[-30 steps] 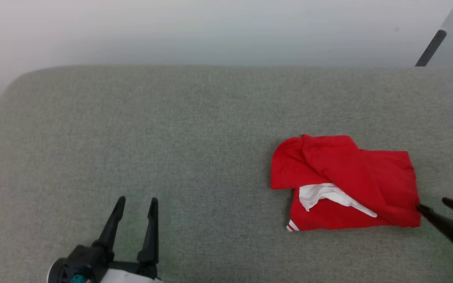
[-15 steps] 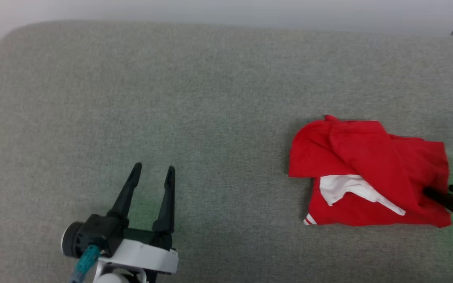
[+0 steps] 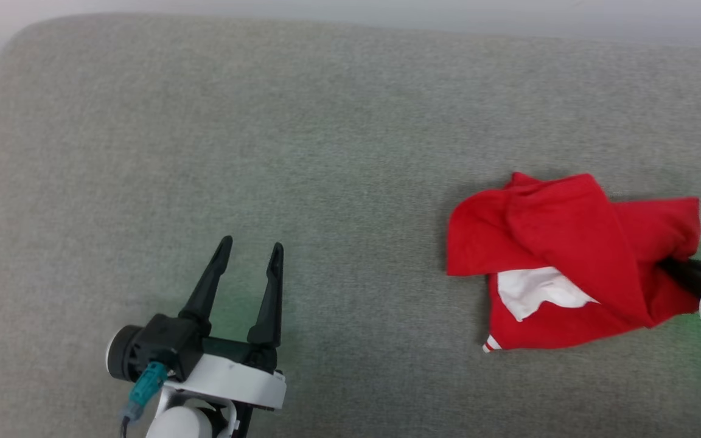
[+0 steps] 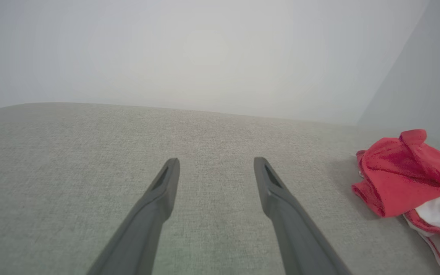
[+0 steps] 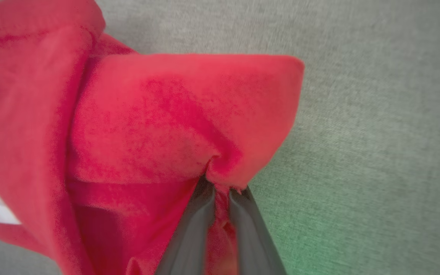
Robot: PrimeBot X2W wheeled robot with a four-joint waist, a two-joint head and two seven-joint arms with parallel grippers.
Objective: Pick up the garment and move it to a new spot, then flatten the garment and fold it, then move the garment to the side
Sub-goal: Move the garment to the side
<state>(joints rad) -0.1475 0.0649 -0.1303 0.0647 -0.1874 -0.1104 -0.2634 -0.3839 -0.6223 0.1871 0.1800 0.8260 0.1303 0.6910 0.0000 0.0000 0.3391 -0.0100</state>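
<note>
Red fabric at the right edge of the crumpled red cloth garment with striped trim (image 3: 569, 243) is pinched between the nearly closed fingers of the right tool (image 5: 220, 187). The garment is found on the right part of the grey woven-fabric worktop (image 3: 326, 152), bunched in loose layers. It is well apart from the left tool (image 3: 251, 243), which is held wide and empty.

Only a small tuck of cloth is caught, close to the fingertips, so a slip can be expected if the lift is quick. It is judged that just the upper layer may be held. In that case the bundle would fall open and trail, and could be dragged by the rough weave beneath.

The long axis is laid roughly left to right across the head view. The gripped end is drawn toward the robot's right and the rounded red end is pointed left. The white panel (image 3: 539, 292) and striped corner (image 3: 489, 344) are turned toward the near edge.
</note>
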